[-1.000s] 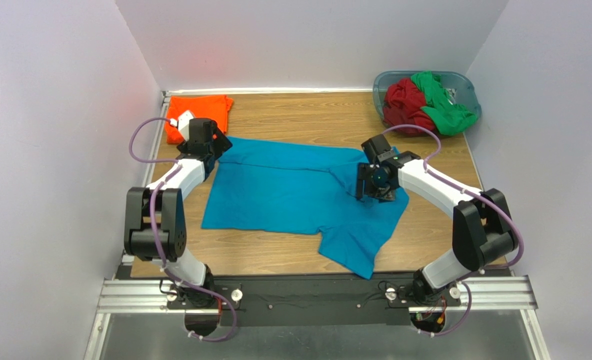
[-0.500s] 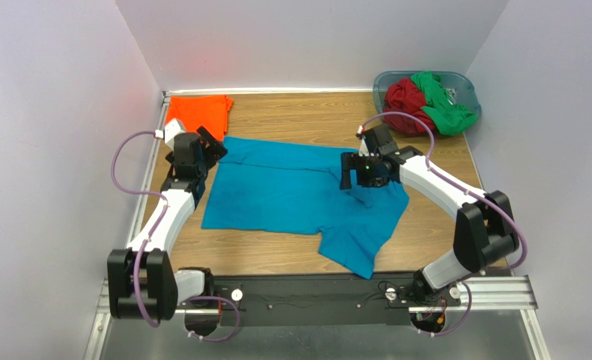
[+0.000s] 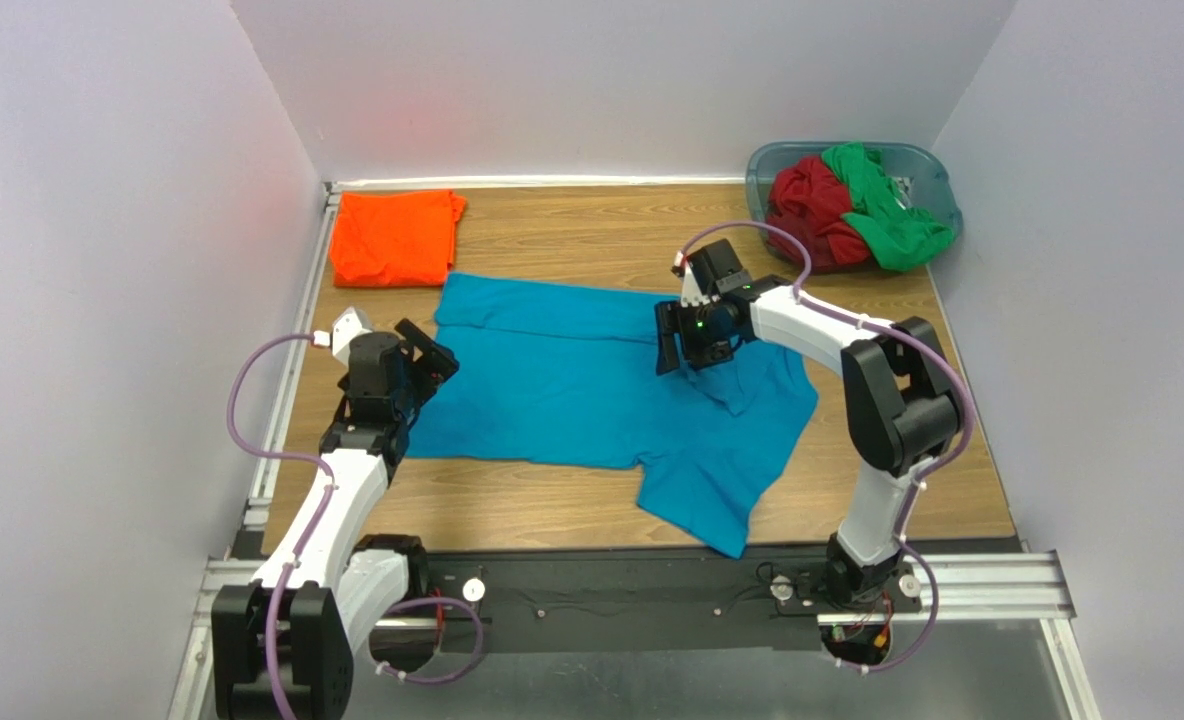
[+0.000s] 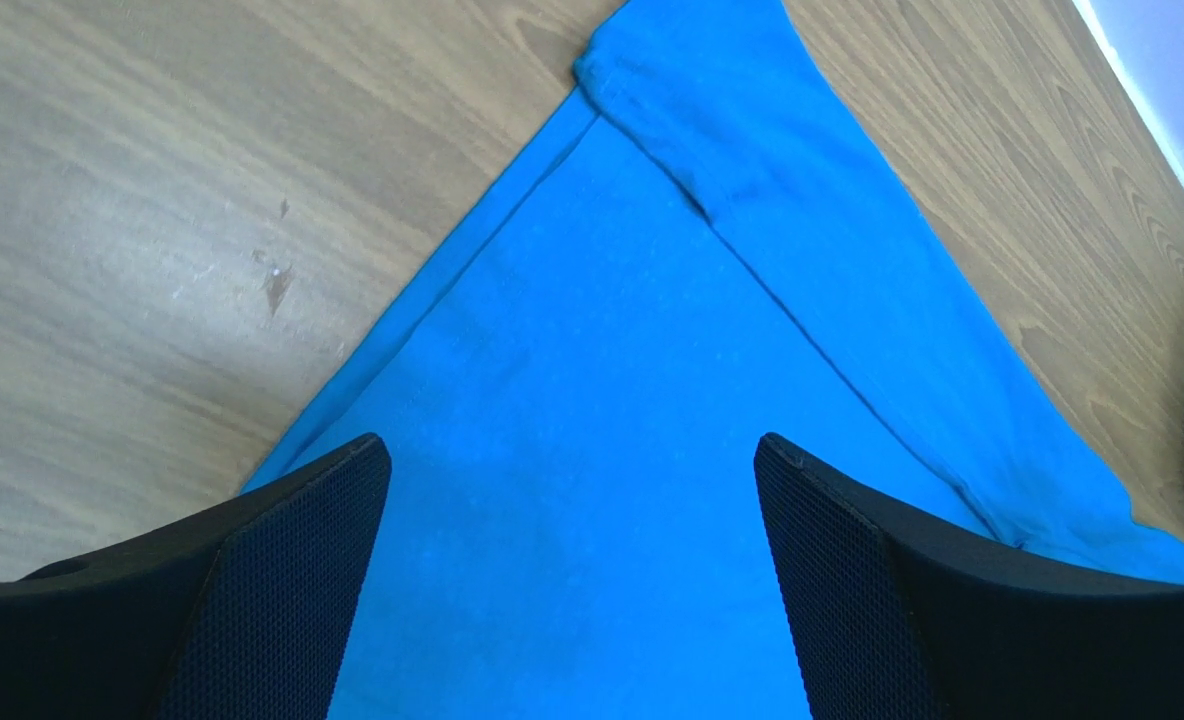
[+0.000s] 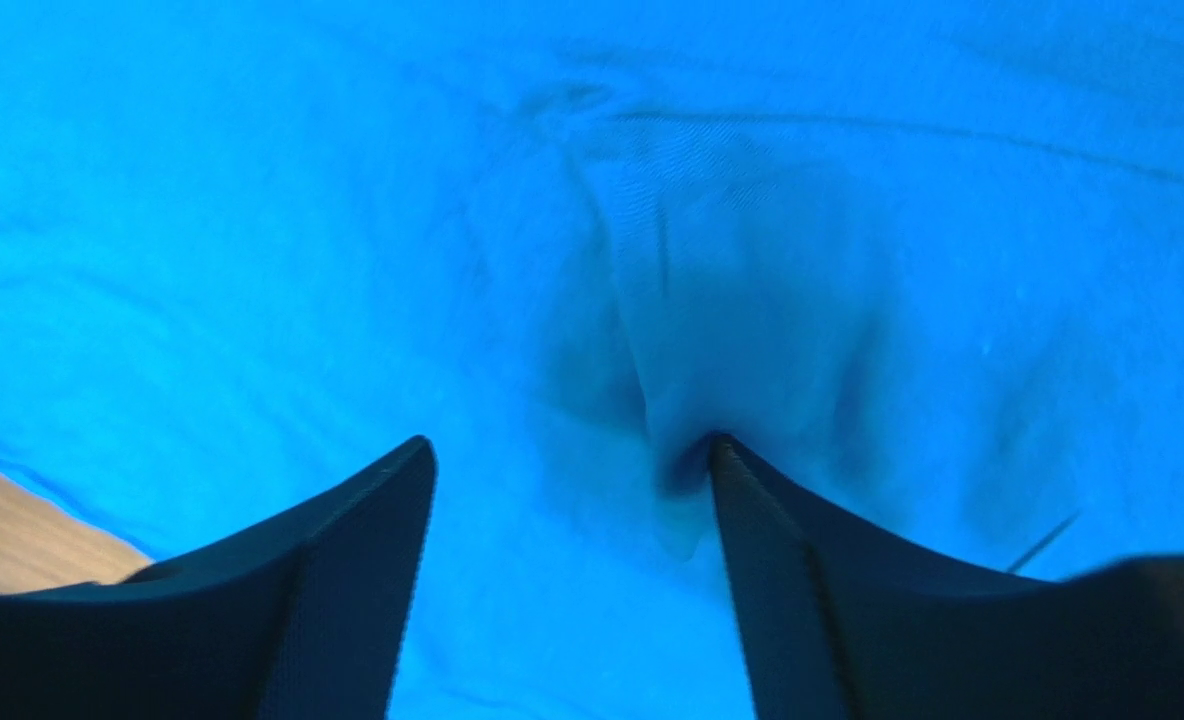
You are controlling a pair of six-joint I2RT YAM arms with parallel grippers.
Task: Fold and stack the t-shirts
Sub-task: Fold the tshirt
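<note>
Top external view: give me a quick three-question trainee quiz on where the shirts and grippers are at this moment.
1. True or false: the orange t-shirt lies inside the tub.
2. The dark red t-shirt and green t-shirt lie: A) in the tub; B) stacked on the orange t-shirt; C) under the left gripper.
3. How do the fingers of the left gripper and right gripper stand, and over what?

Key:
1. False. It lies on the table at the far left corner.
2. A.
3. Both are open, each over the spread teal-blue t-shirt, gripping nothing.
</note>
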